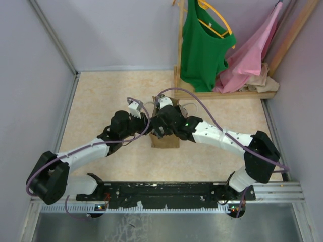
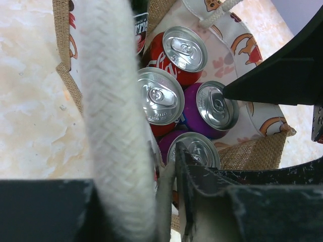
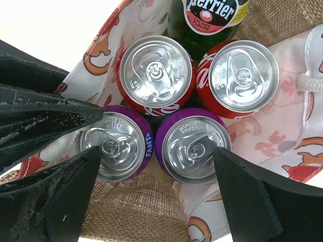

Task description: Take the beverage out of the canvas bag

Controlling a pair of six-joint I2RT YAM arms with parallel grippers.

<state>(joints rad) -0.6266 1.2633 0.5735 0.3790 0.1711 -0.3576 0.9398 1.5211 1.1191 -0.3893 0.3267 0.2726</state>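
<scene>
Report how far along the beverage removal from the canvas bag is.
Done: the left gripper looks clamped on the white rope handle of the tan canvas bag. In hand: the open right gripper hovers over the two purple cans. Left: grip and lift one out; the red cans and green glass bottle also sit inside.

Canvas bag [image 3: 136, 212] woven from coarse burlap, lined with smooth printed cloth. Handle [image 2: 113, 126] braided from thick matt white rope. Cans [image 3: 156, 70] topped with bright brushed metal, sides coated glossy. Bottle [image 3: 194, 40]: glossy green glass.
</scene>
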